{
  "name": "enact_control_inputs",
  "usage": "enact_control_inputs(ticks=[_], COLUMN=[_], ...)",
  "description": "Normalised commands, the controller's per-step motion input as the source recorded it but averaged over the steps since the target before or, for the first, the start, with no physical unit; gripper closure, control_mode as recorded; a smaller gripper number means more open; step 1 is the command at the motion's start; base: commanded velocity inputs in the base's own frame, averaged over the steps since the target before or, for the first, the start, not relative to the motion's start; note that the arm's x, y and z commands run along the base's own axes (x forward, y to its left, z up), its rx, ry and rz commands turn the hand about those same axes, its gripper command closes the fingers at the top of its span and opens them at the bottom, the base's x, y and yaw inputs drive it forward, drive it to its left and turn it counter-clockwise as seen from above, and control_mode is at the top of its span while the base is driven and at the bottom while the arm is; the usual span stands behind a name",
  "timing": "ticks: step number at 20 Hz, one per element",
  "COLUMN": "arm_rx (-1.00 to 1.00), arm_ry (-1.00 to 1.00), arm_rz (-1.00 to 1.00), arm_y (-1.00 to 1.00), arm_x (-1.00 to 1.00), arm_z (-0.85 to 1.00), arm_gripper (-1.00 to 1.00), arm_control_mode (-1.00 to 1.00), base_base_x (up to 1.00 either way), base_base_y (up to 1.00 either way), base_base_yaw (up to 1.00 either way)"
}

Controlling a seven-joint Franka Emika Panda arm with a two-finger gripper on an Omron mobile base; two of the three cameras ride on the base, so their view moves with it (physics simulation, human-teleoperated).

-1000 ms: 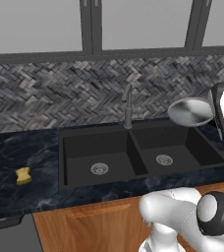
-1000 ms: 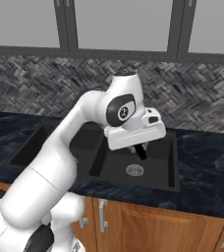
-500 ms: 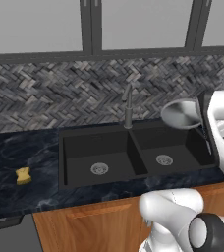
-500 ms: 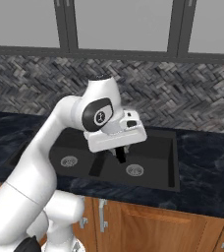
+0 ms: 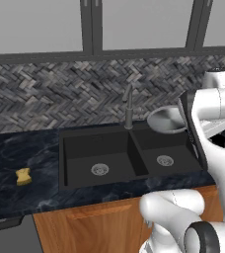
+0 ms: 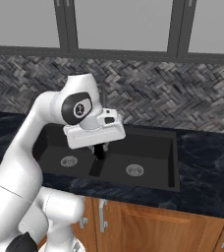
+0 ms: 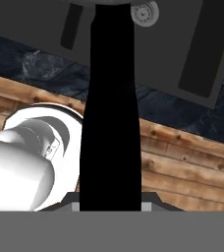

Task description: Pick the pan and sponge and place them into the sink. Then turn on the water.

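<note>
— What are we holding?
— Our gripper (image 6: 100, 150) is closed on the pan's black handle; the pan (image 5: 167, 120) hangs in the air just ahead of the hand, tilted, over the back edge of the sink (image 5: 77, 148) near the faucet (image 5: 129, 105).
— And the sponge?
— The sponge (image 5: 23, 176) lies on the dark counter (image 5: 16, 153), well apart from the hand, on the far side of the sink from it.
— What's below us?
— A drain (image 7: 144, 14) in the basin.
</note>
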Motion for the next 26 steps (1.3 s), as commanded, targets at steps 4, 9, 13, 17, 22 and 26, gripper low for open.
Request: enact_control_inputs(ticks=[4,9,13,17,22,26], arm_rx=[0.01,0.0,0.0,0.0,0.02,0.02], arm_ry=[-0.01,-0.03,-0.02,-0.01,0.0,0.0], arm_rz=[-0.05,-0.1,-0.11,-0.14,-0.13,-0.13], arm_y=[0.46,0.37,0.36,0.29,0.26,0.26], arm_x=[-0.07,-0.04,-0.03,0.0,0.0,0.0], arm_z=[0.07,0.02,0.0,0.0,-0.02,-0.01], arm_gripper=[1.0,1.0,1.0,1.0,1.0,1.0], arm_control_mode=[-1.0,-1.0,-1.0,-1.0,-1.0,-1.0], base_base_x=[0.0,0.0,0.0,0.0,0.0,0.0], base_base_y=[0.0,0.0,0.0,0.0,0.0,0.0], base_base_yaw=[0.0,0.0,0.0,0.0,0.0,0.0])
